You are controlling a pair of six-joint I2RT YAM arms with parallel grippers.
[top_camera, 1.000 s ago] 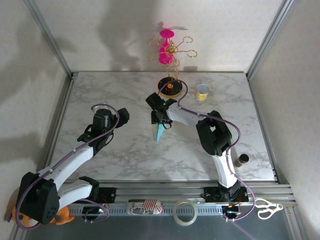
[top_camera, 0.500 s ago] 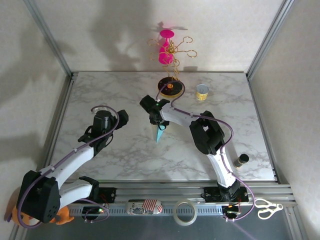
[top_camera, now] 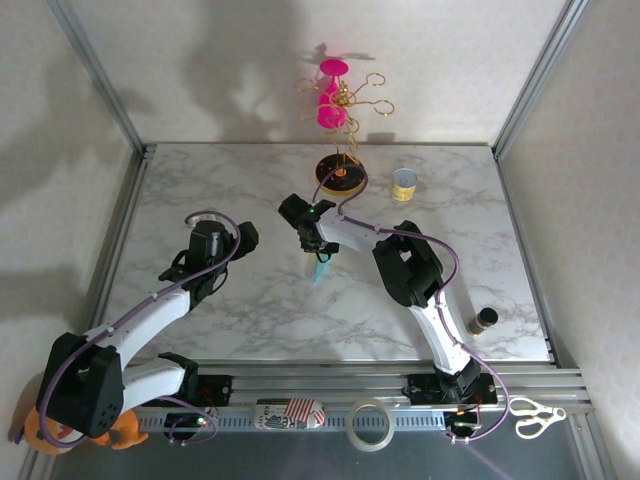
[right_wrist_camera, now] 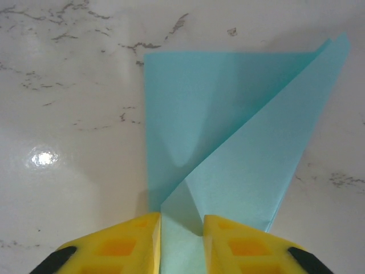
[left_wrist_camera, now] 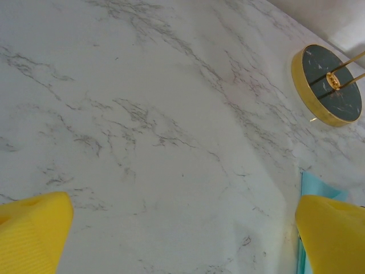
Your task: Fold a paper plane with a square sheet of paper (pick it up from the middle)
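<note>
1. Right wrist view: the right claw (right_wrist_camera: 182, 240) has its two yellow fingers (right_wrist_camera: 122, 245) set close together, and the near end of the folded teal paper (right_wrist_camera: 228, 142) runs between them. A narrow gap shows between the fingers, so I cannot tell whether the paper is pinched or only straddled.
2. The paper lies on the marble table (top_camera: 200, 180), near its middle. It is a partly folded wedge, with one flap lying diagonally across the layer beneath. In the top view the paper (top_camera: 320, 268) pokes out from under the right claw (top_camera: 318, 250), on the near side of the round stand base (top_camera: 340, 178).
3. The left claw (left_wrist_camera: 182, 234) is released, its fingers (left_wrist_camera: 31, 228) wide apart over bare marble. A sliver of the paper (left_wrist_camera: 311, 185) shows beside its right finger.
4. Risk: if the grip is loose, the thin sheet may slide out when pulled or lifted, and the fold would spring open.
5. Risk: if the fingers bite off the fold line, they may press a crooked crease or crumple the flap, leaving the plane lopsided.
6. Risk: nothing pins the far end, so the paper may pivot or skid across the smooth marble under a one-sided pull.
</note>
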